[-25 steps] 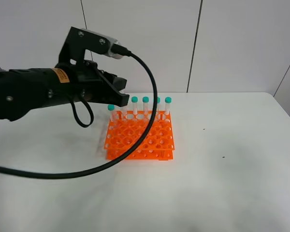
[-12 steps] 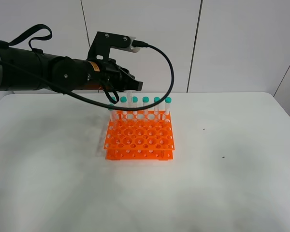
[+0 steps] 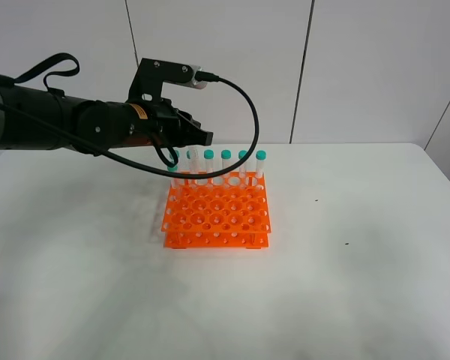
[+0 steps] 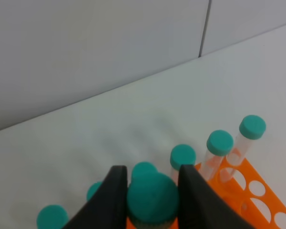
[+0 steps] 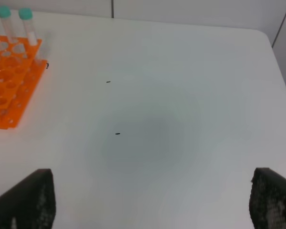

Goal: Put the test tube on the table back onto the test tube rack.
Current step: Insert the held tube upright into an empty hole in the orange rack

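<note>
1. As the left gripper (image 3: 201, 138) settles over the far row, its two black fingers (image 4: 112, 202) are clamped on the teal cap of the test tube (image 4: 152, 198); so the tube is off the table (image 3: 360, 285) and in the air, over the left part of the far row of the test tube rack (image 3: 217, 217).
2. Just beside it stand the other capped tubes (image 3: 260, 156), upright in that row; whether the held tip has found a hole I cannot tell, as cap and fingers hide it.
3. What's new: a second back the arm lay low and near the camera, its cable sagging across the rack's front; half a second ago it had swung up and behind; now the gripper has dropped slightly and eased leftward, lining up with the row.
4. My read: the pick-up is done and this is the insertion step; it calls for a straight descent into a free hole without knocking a neighbour.
5. Further out, the right gripper (image 5: 152, 191) hangs with its jaws wide apart over bare table, holding nothing, well apart from the rack.
</note>
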You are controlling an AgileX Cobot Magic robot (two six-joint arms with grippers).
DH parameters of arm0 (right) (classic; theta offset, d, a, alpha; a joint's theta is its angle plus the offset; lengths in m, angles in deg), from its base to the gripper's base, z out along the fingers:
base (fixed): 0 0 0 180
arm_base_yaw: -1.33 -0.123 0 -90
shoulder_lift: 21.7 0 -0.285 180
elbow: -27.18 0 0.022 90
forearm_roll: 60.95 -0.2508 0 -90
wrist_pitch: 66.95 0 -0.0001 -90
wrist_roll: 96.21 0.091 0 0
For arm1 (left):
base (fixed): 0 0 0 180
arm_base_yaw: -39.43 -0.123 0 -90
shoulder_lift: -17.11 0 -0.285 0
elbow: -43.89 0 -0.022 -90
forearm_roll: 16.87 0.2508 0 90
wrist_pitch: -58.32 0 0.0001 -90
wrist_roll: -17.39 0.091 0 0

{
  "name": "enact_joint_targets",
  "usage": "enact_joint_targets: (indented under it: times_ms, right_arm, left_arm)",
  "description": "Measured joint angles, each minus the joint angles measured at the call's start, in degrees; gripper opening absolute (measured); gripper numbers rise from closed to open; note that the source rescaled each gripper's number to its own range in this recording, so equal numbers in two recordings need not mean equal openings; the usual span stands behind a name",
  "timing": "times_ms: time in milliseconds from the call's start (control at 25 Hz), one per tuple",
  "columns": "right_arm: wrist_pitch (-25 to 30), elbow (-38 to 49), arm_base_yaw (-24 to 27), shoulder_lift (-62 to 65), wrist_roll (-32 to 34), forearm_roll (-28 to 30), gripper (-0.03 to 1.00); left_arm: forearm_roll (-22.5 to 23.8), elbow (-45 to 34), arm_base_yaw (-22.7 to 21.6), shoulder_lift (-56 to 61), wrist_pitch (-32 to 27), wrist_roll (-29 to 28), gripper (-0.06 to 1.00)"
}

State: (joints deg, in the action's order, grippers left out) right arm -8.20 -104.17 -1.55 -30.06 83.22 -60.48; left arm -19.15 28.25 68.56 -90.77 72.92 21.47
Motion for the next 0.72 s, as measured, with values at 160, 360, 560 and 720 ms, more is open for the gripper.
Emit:
enact_joint_targets:
  times_ms: [160, 360, 560, 720]
  right_arm:
    - [0.0, 0.0, 0.0, 0.0, 0.0, 0.0, 0.89]
    - [0.0, 0.0, 0.0, 0.0, 0.0, 0.0, 0.89]
    - [0.0, 0.0, 0.0, 0.0, 0.0, 0.0, 0.89]
    - [0.0, 0.0, 0.0, 0.0, 0.0, 0.0, 0.89]
  left_arm:
    - [0.0, -0.7, -0.7, 0.0, 2.8, 0.0, 0.01]
    - [0.1, -0.7, -1.2, -0.2, 3.1, 0.9, 0.01]
    - [0.1, -0.7, -1.2, -2.3, 2.1, 1.1, 0.01]
    - [0.2, -0.7, -1.2, -3.2, 2.3, 1.2, 0.01]
